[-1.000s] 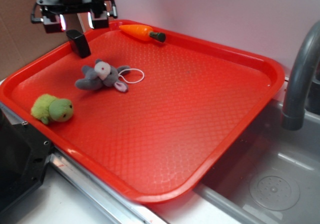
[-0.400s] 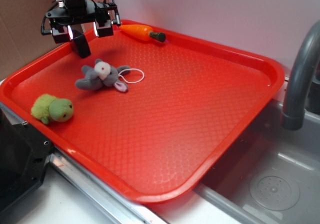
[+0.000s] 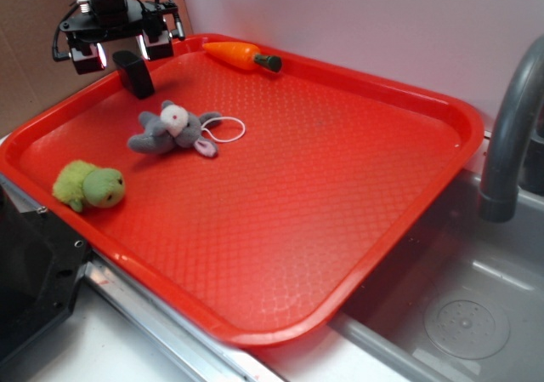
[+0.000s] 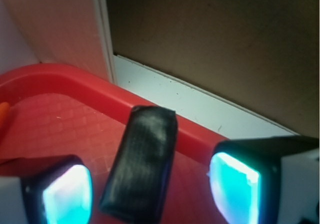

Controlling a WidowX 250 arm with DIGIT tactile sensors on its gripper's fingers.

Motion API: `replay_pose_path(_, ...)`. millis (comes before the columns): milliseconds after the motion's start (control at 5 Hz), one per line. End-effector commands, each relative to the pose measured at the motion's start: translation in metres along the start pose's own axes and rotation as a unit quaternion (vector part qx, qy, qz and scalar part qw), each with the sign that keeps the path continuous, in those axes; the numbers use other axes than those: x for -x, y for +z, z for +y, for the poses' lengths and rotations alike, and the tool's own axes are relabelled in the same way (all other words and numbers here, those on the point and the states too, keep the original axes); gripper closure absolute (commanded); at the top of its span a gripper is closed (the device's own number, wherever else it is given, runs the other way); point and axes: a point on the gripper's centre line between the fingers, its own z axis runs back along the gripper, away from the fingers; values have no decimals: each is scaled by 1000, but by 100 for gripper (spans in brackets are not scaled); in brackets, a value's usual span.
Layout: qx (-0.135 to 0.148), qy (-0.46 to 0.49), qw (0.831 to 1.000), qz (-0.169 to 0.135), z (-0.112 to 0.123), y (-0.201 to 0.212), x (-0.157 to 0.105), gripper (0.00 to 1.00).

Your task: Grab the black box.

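Hand (image 3: 114, 52) spread wide above the black box (image 3: 135, 73), which stands upright, long axis vertical, top leaning slightly left.

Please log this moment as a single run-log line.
phase: pre-grasp | gripper: open, above black box, fingers straddling, no contact | box: upright on red tray | grasp: pending

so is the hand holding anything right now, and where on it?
Nothing held. The hand is open, its fingers either side of the black box with gaps showing; the box stands on the red tray.
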Motion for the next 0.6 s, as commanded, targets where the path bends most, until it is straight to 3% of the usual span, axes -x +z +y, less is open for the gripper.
replay_pose_path(0, -12, -4, 1000, 13, 3, -19, -8, 0)
replay_pose_path(200, -12, -10, 999, 29, -7, -23, -4, 100)
replay_pose_path(400, 10, -41, 999, 14, 1, 15, 1, 100)
